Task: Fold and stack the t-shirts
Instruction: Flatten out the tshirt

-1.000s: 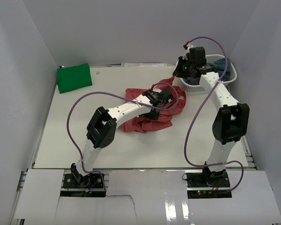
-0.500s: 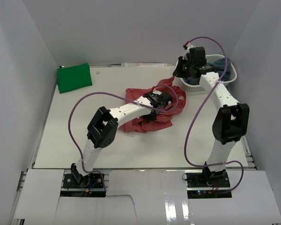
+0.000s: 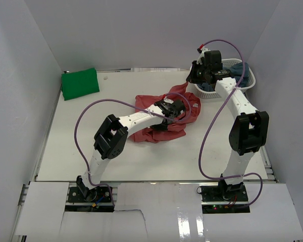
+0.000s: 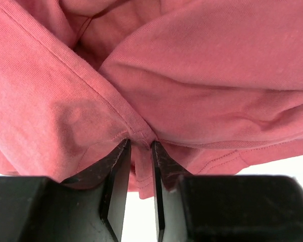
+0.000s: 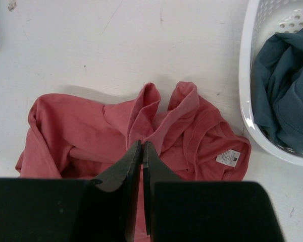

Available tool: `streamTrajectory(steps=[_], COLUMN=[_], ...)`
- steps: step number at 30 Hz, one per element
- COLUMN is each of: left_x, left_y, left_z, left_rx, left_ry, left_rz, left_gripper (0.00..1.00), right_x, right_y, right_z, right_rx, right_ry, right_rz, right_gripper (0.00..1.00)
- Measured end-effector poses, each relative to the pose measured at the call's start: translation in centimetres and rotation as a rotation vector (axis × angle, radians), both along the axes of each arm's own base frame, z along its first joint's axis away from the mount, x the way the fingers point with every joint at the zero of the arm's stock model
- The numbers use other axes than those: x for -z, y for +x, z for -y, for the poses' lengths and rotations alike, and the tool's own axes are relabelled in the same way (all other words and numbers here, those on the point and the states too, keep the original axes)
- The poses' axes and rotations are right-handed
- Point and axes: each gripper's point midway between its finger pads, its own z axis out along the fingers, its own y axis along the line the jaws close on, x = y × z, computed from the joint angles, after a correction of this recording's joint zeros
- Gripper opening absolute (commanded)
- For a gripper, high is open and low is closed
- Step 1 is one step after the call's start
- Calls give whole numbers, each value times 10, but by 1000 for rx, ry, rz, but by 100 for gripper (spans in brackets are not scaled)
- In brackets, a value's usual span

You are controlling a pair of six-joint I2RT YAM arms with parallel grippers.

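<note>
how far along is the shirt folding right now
Done: the green shirt lies folded in the far left corner. In hand: with the left gripper still closing on it, the right gripper pinches the crumpled red shirt, not yet folded. Left: the blue shirts bunched in the basket, then stacking.

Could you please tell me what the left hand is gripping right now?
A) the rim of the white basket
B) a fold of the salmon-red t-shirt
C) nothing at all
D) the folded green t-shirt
C: in the left wrist view the left hand has its fingers still apart around a seamed fold of the salmon-red t-shirt, while the green t-shirt lies well apart from it.
</note>
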Motion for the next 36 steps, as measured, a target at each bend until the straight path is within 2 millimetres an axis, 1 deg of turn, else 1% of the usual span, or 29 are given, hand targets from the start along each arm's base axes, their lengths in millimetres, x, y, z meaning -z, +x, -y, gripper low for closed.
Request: streamTrajectory(steps=[12, 19, 31, 33, 36], left_x=[0, 7, 2, 1, 0], left_y=[1, 2, 7, 8, 11], left_z=[2, 3, 8, 8, 6], left_rx=[-6, -10, -16, -18, -29], left_ry=[-10, -5, -21, -19, -9], left_rz=[7, 1, 19, 25, 43], left_gripper=[35, 36, 42, 41, 36], right_x=[0, 0, 7, 7, 8], right_y=[0, 0, 0, 0, 0], right_z=[0, 0, -3, -3, -3], right_rx=[-1, -1, -12, -14, -16], right_ry=[0, 0, 5, 6, 7], right_rz=[0, 0, -16, -17, -20], right_gripper=[8, 8, 8, 8, 8])
